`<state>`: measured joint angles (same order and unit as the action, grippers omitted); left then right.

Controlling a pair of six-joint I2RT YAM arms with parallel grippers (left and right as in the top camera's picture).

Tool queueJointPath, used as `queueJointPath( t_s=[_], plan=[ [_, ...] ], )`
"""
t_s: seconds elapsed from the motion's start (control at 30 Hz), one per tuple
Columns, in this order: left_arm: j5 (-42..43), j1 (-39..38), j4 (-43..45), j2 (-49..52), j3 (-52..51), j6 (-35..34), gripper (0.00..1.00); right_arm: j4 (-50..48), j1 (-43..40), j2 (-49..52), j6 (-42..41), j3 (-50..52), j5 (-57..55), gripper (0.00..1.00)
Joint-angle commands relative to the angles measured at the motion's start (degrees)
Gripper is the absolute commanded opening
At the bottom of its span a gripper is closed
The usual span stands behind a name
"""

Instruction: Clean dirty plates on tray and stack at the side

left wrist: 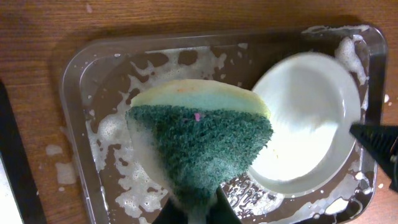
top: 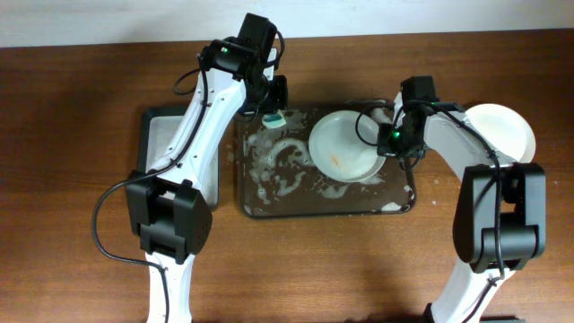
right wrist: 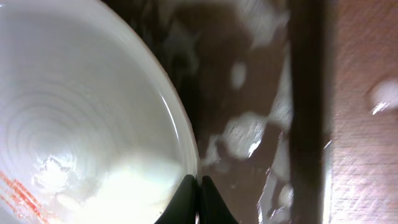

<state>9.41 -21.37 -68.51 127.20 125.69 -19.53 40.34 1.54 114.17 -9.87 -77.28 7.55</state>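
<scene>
A white plate point(top: 341, 144) with a small orange smear lies at the right end of the dark brown tray point(top: 305, 205), which is flecked with foam. My right gripper point(top: 392, 144) is shut on the plate's right rim, one finger on each side of the edge point(right wrist: 197, 199). The orange smear shows at the lower left of the plate point(right wrist: 81, 112) in the right wrist view. My left gripper point(top: 273, 115) hangs over the tray's far left part, shut on a green and yellow sponge point(left wrist: 199, 137). A second white plate point(top: 507, 130) rests on the table right of the tray.
A white, black-rimmed tray point(top: 160, 135) stands left of the brown tray, partly under my left arm. White foam patches point(left wrist: 137, 180) cover the tray floor. Bare wooden table point(right wrist: 367, 124) runs beside the tray's right rim.
</scene>
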Motion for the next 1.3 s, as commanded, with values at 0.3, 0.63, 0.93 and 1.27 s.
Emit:
queueJointPath(
  t_s=[0.3,0.63,0.93,1.27],
  plan=[
    [-0.39,0.15,-0.13,0.42,0.94,-0.57,0.01,6.45,1.44,-3.37,2.05,-1.57,8.15,0.42],
    [-0.48,0.15,-0.59,0.42,0.94,-0.57,0.00,-7.56,1.44,-0.44,20.39,-3.67,3.39,0.39],
    [-1.73,0.15,-0.74,0.42,0.94,-0.57,0.01,-6.05,1.44,4.76,21.84,-3.52,7.69,0.23],
    [-1.66,-0.07,-1.11,1.77,0.94,-0.59,0.01,-0.68,1.44,4.81,7.98,-3.61,7.56,0.04]
  ],
)
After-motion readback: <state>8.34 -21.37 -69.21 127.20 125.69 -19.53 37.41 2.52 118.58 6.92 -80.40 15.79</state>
